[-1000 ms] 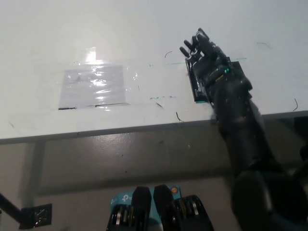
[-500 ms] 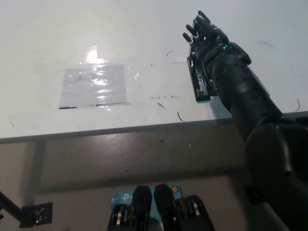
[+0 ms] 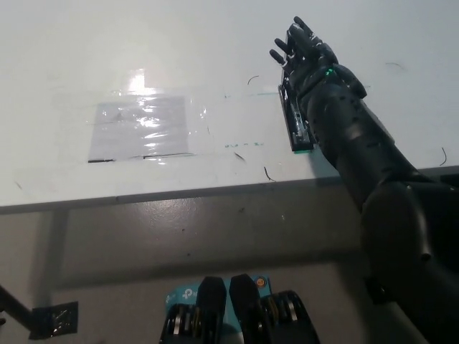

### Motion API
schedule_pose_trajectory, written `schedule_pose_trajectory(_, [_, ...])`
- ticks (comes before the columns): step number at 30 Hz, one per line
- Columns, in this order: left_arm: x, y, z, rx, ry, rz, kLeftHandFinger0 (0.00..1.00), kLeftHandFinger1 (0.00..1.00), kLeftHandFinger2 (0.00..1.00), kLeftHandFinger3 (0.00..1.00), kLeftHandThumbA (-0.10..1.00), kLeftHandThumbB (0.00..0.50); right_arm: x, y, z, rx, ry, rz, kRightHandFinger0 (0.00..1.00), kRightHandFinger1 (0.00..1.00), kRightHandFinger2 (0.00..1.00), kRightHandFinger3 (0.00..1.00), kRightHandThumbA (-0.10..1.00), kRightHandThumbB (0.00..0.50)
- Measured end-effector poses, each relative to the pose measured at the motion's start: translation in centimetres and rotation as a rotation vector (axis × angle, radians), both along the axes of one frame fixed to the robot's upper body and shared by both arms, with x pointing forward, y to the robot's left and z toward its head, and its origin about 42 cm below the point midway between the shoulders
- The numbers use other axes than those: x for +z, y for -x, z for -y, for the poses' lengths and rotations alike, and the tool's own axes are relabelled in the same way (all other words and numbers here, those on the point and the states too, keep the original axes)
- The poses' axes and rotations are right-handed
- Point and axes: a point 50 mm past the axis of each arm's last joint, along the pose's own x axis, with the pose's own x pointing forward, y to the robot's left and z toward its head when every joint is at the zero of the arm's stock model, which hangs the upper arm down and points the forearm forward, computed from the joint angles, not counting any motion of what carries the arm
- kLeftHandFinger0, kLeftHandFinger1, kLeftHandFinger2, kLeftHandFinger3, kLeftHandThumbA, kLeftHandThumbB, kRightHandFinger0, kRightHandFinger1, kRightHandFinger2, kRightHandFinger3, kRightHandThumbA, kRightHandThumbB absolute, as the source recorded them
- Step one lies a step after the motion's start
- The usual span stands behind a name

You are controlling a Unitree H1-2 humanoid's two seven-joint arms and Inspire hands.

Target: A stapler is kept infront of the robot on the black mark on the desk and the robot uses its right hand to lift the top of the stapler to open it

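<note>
White desk [image 3: 215, 43] fills the head view, with a taped plastic sheet [image 3: 140, 129] lying at its left. At the right, the stapler [image 3: 297, 127] lies lengthwise near the desk's front edge, mostly covered by the black right hand [image 3: 305, 61]. Compared with a second ago, the hand sits farther along the stapler, toward its far end, fingers loosely spread, gripping nothing visible. Lifting the top appears already under way. No left hand shows.
</note>
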Motion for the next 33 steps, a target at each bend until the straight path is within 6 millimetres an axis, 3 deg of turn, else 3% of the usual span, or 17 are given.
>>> schedule_pose_trajectory(2, [0.0, 0.0, 0.0, 0.000, 0.000, 0.000, 0.60, 0.61, 0.72, 0.87, 0.32, 0.114, 0.1, 0.0, 0.0, -0.006, 0.004, -0.001, 0.28, 0.32, 0.44, 0.65, 0.19, 0.000])
schedule_pose_trajectory(6, [0.0, 0.0, 0.0, 0.000, 0.000, -0.001, 0.59, 0.61, 0.72, 0.87, 0.31, 0.118, 0.1, 0.0, 0.0, -0.006, 0.009, 0.000, 0.22, 0.28, 0.40, 0.64, 0.21, 0.000])
schedule_pose_trajectory(8, [0.0, 0.0, 0.0, 0.000, 0.000, -0.001, 0.57, 0.59, 0.71, 0.86, 0.30, 0.127, 0.1, 0.0, 0.0, -0.004, 0.018, 0.002, 0.20, 0.26, 0.44, 0.66, 0.22, 0.000])
schedule_pose_trajectory(9, [0.0, 0.0, 0.0, 0.001, 0.000, -0.001, 0.58, 0.59, 0.71, 0.88, 0.32, 0.101, 0.2, 0.0, 0.0, -0.002, 0.025, 0.005, 0.20, 0.26, 0.46, 0.68, 0.22, 0.000])
schedule_pose_trajectory(14, [0.0, 0.0, 0.0, 0.000, -0.002, -0.001, 0.56, 0.59, 0.72, 0.85, 0.29, 0.123, 0.1, 0.0, 0.4, 0.008, 0.046, 0.025, 0.26, 0.34, 0.52, 0.75, 0.21, 0.000])
schedule_pose_trajectory(18, [0.0, 0.0, 0.0, 0.001, 0.000, -0.002, 0.59, 0.61, 0.73, 0.89, 0.33, 0.109, -0.6, 0.5, 1.2, 0.020, 0.033, 0.072, 0.28, 0.33, 0.51, 0.74, 0.18, 0.000])
schedule_pose_trajectory(22, [0.0, 0.0, 0.0, 0.001, 0.000, -0.003, 0.59, 0.60, 0.72, 0.88, 0.31, 0.106, -2.3, 1.9, 1.9, 0.026, 0.015, 0.093, 0.28, 0.32, 0.50, 0.73, 0.20, 0.000])
schedule_pose_trajectory(26, [-0.1, 0.0, 0.0, 0.002, 0.001, -0.005, 0.58, 0.60, 0.72, 0.88, 0.30, 0.097, -4.1, 3.8, 2.6, 0.032, 0.009, 0.112, 0.27, 0.35, 0.55, 0.82, 0.22, 0.000])
schedule_pose_trajectory(28, [-0.1, 0.0, 0.0, 0.002, 0.002, -0.007, 0.59, 0.61, 0.73, 0.89, 0.32, 0.084, -4.9, 4.8, 2.9, 0.038, 0.012, 0.123, 0.27, 0.34, 0.54, 0.81, 0.23, 0.000])
schedule_pose_trajectory(29, [-0.2, 0.0, 0.0, 0.002, 0.002, -0.008, 0.57, 0.60, 0.72, 0.89, 0.32, 0.110, -5.9, 5.7, 3.2, 0.043, 0.013, 0.117, 0.24, 0.35, 0.56, 0.83, 0.25, 0.000])
schedule_pose_trajectory(33, [-0.2, 0.0, -0.1, 0.003, 0.003, -0.010, 0.57, 0.58, 0.69, 0.86, 0.33, 0.123, -8.6, 8.5, 4.1, 0.062, 0.019, 0.093, 0.28, 0.34, 0.54, 0.81, 0.32, 0.000])
